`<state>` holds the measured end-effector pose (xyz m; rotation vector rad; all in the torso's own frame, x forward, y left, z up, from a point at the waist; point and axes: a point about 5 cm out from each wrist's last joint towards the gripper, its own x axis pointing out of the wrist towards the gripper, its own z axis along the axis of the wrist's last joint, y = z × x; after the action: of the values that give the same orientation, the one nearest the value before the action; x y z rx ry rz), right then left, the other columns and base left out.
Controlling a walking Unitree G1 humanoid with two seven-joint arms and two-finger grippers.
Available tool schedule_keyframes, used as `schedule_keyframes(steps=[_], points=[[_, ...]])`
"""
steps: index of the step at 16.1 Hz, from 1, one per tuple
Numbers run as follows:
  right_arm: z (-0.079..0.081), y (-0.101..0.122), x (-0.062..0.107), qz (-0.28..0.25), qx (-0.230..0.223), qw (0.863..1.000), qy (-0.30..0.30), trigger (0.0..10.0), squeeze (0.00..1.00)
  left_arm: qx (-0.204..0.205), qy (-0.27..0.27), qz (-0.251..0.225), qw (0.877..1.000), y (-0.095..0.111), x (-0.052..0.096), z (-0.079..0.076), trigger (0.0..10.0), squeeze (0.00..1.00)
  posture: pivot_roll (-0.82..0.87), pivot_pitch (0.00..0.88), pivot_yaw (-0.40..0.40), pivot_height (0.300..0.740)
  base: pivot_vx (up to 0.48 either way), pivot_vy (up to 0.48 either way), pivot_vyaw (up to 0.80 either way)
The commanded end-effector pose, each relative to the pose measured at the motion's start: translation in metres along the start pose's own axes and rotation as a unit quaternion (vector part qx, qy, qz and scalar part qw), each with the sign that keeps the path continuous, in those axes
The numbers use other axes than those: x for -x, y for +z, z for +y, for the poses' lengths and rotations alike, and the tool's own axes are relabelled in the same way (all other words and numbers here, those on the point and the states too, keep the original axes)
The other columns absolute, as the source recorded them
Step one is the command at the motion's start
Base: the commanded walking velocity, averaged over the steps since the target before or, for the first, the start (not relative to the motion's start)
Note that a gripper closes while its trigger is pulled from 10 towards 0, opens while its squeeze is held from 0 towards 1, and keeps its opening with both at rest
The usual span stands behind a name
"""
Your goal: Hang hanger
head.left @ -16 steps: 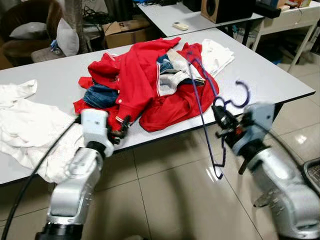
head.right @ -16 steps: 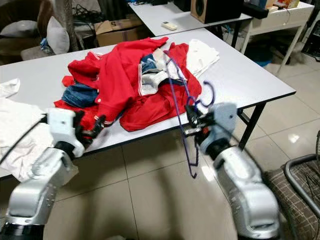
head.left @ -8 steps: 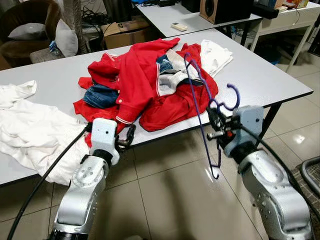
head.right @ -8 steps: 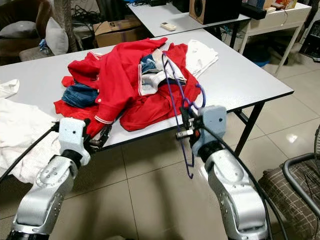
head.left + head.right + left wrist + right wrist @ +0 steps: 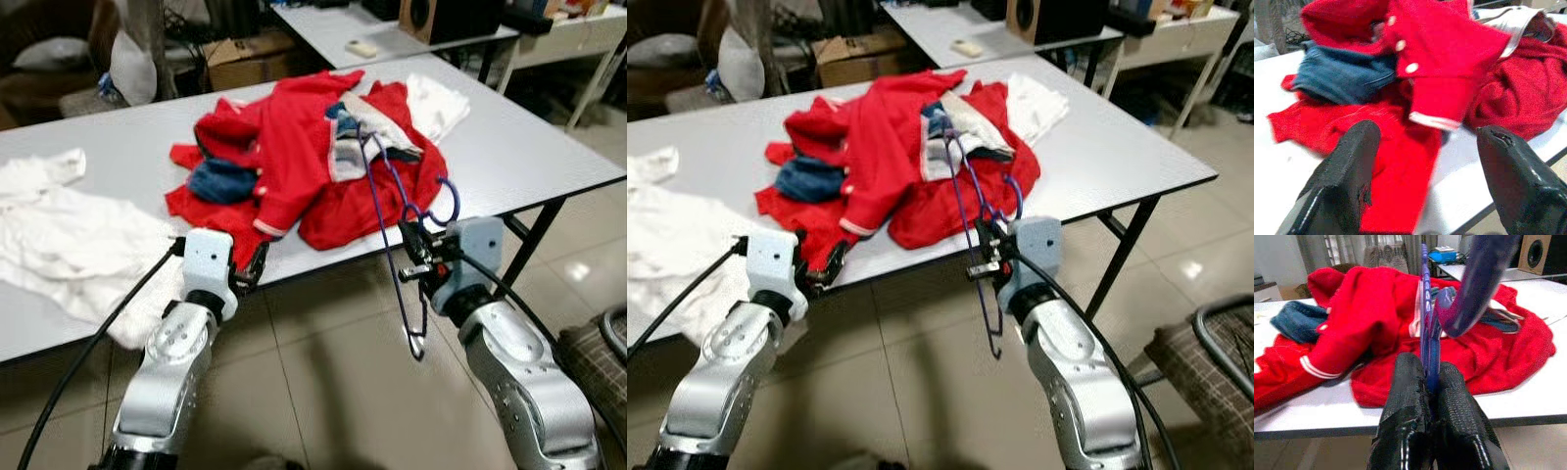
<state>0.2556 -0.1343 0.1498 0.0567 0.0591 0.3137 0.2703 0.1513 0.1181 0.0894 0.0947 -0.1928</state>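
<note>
A thin purple hanger [image 5: 390,211] hangs upright by the table's front edge. Its hook [image 5: 447,200] points up and its lower tip [image 5: 418,351] dangles below the tabletop. My right gripper [image 5: 415,262] is shut on the hanger's neck; in the right wrist view the fingers [image 5: 1405,382] pinch the purple hanger [image 5: 1426,328]. A pile of red garments [image 5: 304,147] with a blue denim piece [image 5: 220,181] lies on the grey table [image 5: 509,147]. My left gripper [image 5: 251,270] is open at the table edge, close to a red sleeve [image 5: 1440,98], holding nothing.
White cloths [image 5: 69,225] lie on the table's left part, another white cloth [image 5: 436,103] at the far right of the pile. A second table [image 5: 392,24] and a cardboard box [image 5: 245,59] stand behind. A chair [image 5: 1215,343] is on the floor at the right.
The head view has shifted. My right gripper has brought the hanger a little closer to the table edge and the red pile. The left gripper stays open by the red sleeve.
</note>
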Motion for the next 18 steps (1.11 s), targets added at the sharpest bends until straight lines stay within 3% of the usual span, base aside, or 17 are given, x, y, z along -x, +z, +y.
schedule_keyframes(steps=[1,2,4,6,8,10,11,15,18], points=[[0.003,0.005,-0.006,-0.015,0.006,1.0,0.007,10.0,0.0,-0.003,0.012,0.002,1.0,-0.002,-0.002,0.006,10.0,0.0,-0.09,0.0,0.091,0.74,0.0,0.311,0.0],[0.001,0.002,-0.006,-0.009,0.014,1.0,-0.002,10.0,0.0,-0.016,0.019,0.009,1.0,-0.004,-0.002,0.006,10.0,0.0,-0.09,0.0,0.092,0.74,0.0,0.307,0.0],[0.004,0.004,-0.003,-0.012,-0.004,1.0,0.004,10.0,0.0,0.008,0.01,0.004,1.0,-0.001,0.002,0.003,10.0,0.0,-0.09,0.0,0.091,0.74,0.0,0.307,0.0],[0.005,0.002,-0.003,-0.006,0.005,1.0,0.007,10.0,0.0,-0.007,0.015,0.01,1.0,-0.004,0.003,0.006,10.0,0.0,-0.09,0.0,0.089,0.74,0.0,0.313,0.0],[0.003,-0.001,-0.008,-0.003,0.014,1.0,0.0,10.0,0.0,-0.011,0.025,0.01,1.0,-0.006,-0.003,0.008,10.0,0.0,-0.08,0.0,0.091,0.74,0.0,0.315,0.0],[0.005,0.004,-0.007,-0.01,-0.007,1.0,0.008,10.0,0.0,0.018,0.017,0.003,1.0,-0.001,0.0,0.003,10.0,0.0,-0.09,0.0,0.094,0.74,0.0,0.317,0.0],[0.004,0.001,-0.006,-0.003,0.007,1.0,0.007,10.0,0.0,-0.007,0.017,0.013,1.0,-0.007,0.001,0.005,10.0,0.0,-0.09,0.0,0.095,0.74,0.0,0.319,0.0],[0.0,0.0,-0.011,-0.001,0.014,1.0,0.001,10.0,0.0,-0.008,0.024,0.007,1.0,-0.005,-0.005,0.007,10.0,0.0,-0.09,0.0,0.09,0.74,0.0,0.322,0.0],[0.006,0.002,-0.009,-0.002,0.011,1.0,0.02,10.0,0.0,-0.001,0.022,0.01,1.0,-0.005,-0.002,0.007,10.0,0.0,-0.09,0.0,0.093,0.74,0.0,0.324,0.0]])
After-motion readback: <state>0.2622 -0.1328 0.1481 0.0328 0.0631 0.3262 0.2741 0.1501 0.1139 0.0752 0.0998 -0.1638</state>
